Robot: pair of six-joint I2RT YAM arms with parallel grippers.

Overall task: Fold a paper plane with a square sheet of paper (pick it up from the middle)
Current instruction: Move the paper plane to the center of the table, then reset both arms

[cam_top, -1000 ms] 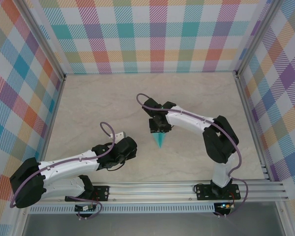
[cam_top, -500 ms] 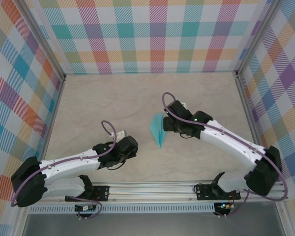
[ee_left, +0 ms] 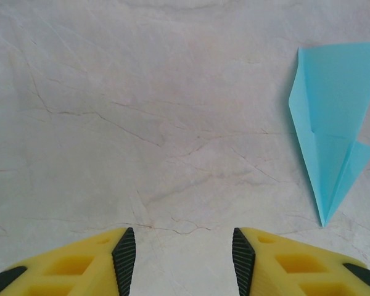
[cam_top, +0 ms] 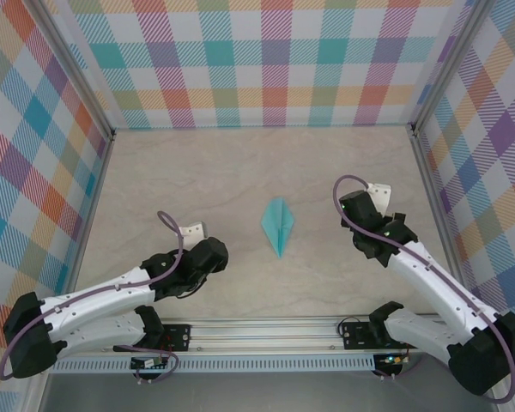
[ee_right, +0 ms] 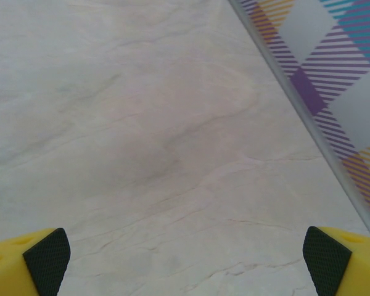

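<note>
Right pincer (ee_right: 185, 259), spread wide, has quit the paper plane (cam_top: 277, 225); left pincer (ee_left: 184, 259) spread too.

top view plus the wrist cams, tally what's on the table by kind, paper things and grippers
paper plane: 1
grippers: 2 (left gripper, right gripper)
total: 3

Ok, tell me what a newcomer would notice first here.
The light-teal paper plane stands out, lying flat in the middle of the pale marbled table, narrow tip toward the arms. The left hand and right hand sit on either side of it, both open and empty. Loud pastel plaid walls ring the scene.
</note>
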